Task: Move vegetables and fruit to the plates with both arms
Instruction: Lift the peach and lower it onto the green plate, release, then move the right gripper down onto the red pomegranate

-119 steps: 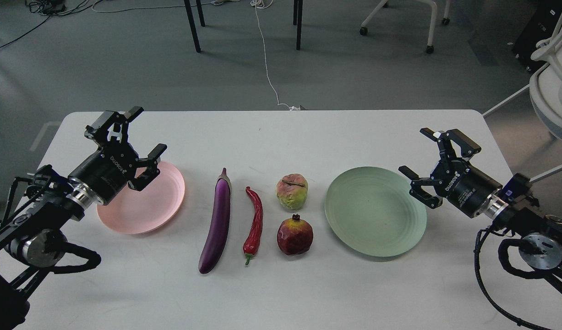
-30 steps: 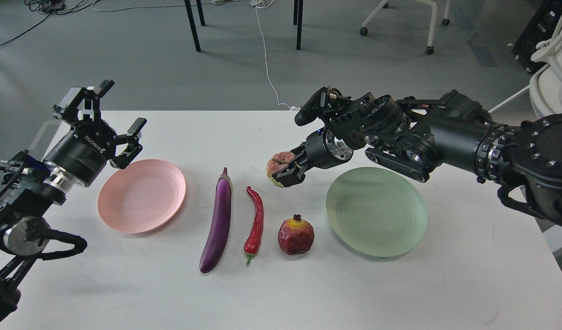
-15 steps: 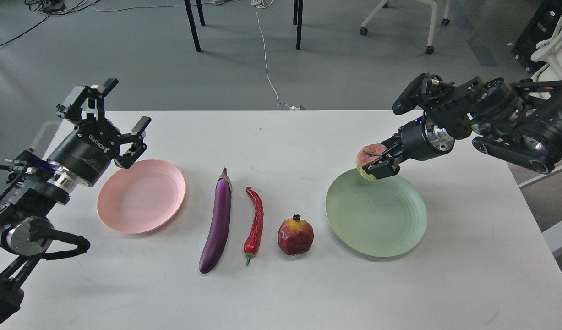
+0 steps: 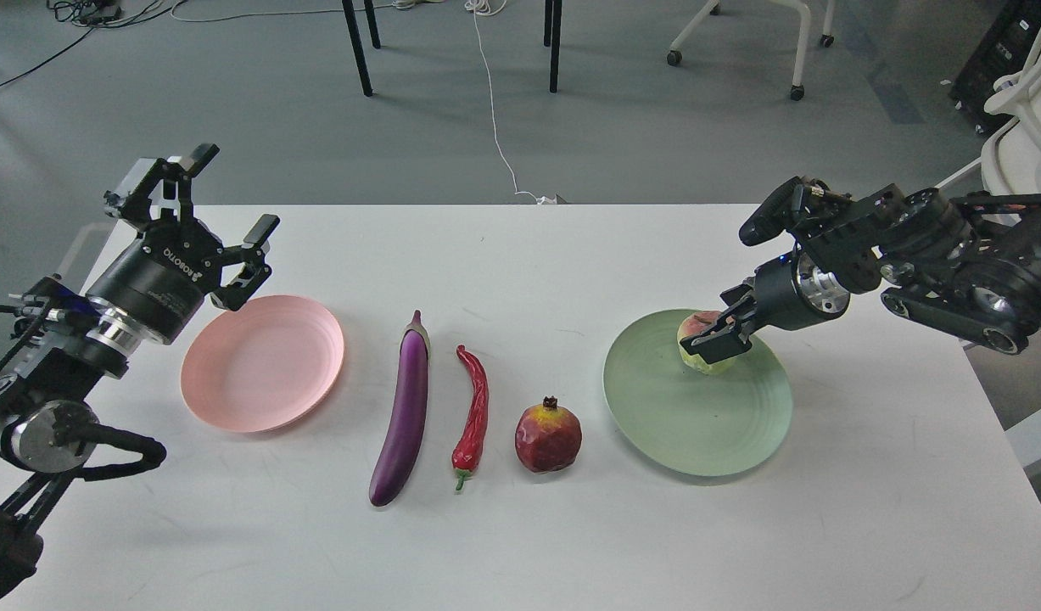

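- Fruit first: the yellow-green wrinkled fruit [image 4: 705,350] sits at the upper right part of the green plate [image 4: 673,407], pinched by the right claw [image 4: 719,338].
- Left claw [image 4: 223,216] hangs spread wide at upper left, above the pink plate [image 4: 261,365].
- Eggplant [image 4: 403,407], chili pepper [image 4: 472,407] and pomegranate [image 4: 548,436] lie mid-frame on the tabletop [image 4: 520,543].

A robotics lab or test room, seen from above.

A plain white desk [image 4: 520,543] stands on grey floor [image 4: 232,102], where loose cables [image 4: 104,13] and a white cord [image 4: 490,102] trail. Black furniture legs [image 4: 356,47], a wheeled chair base [image 4: 741,34] and white equipment [image 4: 1025,110] sit behind.
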